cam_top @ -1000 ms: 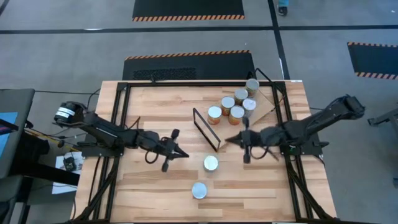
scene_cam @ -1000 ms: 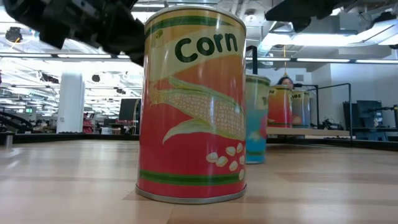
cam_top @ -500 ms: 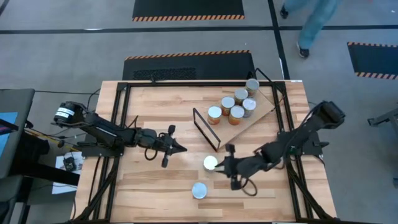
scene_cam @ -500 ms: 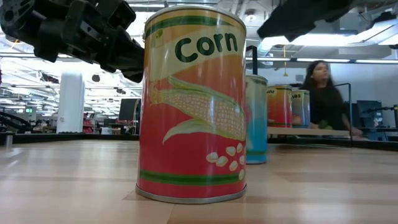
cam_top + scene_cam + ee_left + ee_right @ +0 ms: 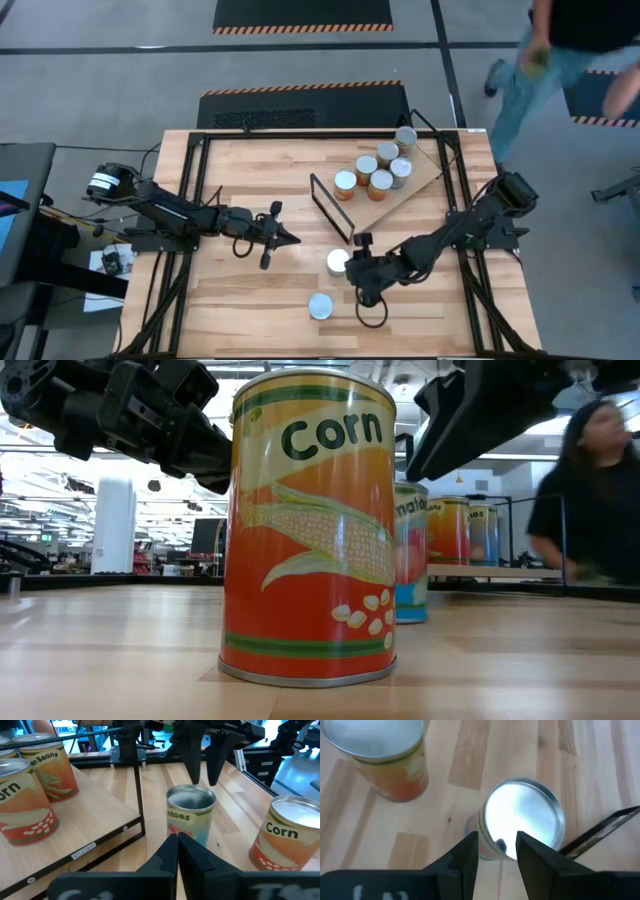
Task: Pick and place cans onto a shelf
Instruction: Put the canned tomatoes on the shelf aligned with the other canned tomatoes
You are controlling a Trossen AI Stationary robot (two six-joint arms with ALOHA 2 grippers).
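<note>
Tomatoes can [image 5: 522, 822], rigid, smooth and probably slippery, sits below our right gripper [image 5: 495, 851], whose parted, empty fingers should clasp its sides.

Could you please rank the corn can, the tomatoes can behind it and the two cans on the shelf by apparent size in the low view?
1. Corn can, though nearest the camera.
2. Tomatoes can.
3. Two shelf cans, alike.
</note>
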